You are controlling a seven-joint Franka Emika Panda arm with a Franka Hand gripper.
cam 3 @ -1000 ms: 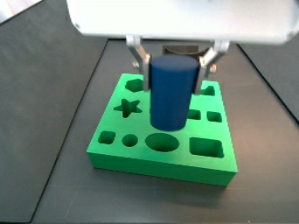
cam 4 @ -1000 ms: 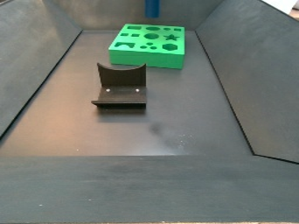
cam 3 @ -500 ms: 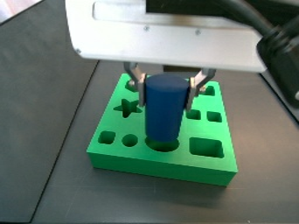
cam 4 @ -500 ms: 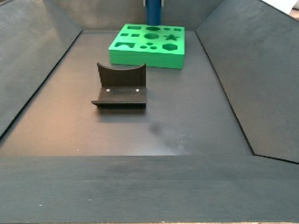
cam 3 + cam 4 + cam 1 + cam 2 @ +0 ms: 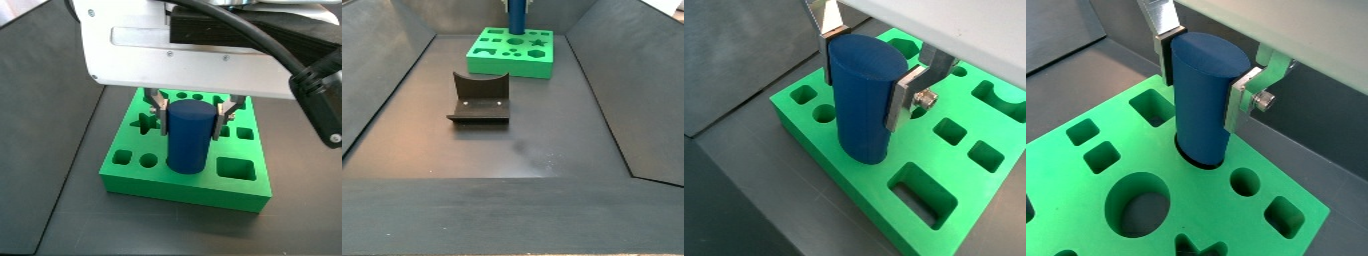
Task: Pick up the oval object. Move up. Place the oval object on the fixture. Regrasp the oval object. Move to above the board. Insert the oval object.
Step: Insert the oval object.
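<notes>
Down over the board [image 5: 187,170], at the far end of the dark floor [image 5: 516,150] close to the back wall. Plenty of open floor toward the near edge, sloped dark walls hemming both long sides. Fixture [image 5: 478,98] standing alone mid-floor, well apart from the board's near edge, notch empty.

Gripper [image 5: 866,62] hanging straight down above the board, silver fingers [image 5: 1245,88] pressed flat against opposite sides of the oval object [image 5: 865,95], jaws clamped on it. Oval object upright, dark blue, lower end meeting the oval hole near the board's front edge; in a wrist view [image 5: 1204,95] the base sits inside the cut-out's rim, depth not clear. Neighbouring holes close around it: a big circle, small squares, a rectangular slot by the board's corner. In a side view only the blue peg [image 5: 516,14] and the gripper's fingertips show, the peg rising out of the top edge above the green slab [image 5: 513,52]. White wrist housing [image 5: 187,50] and black cables crowd the space over the board's rear half.
</notes>
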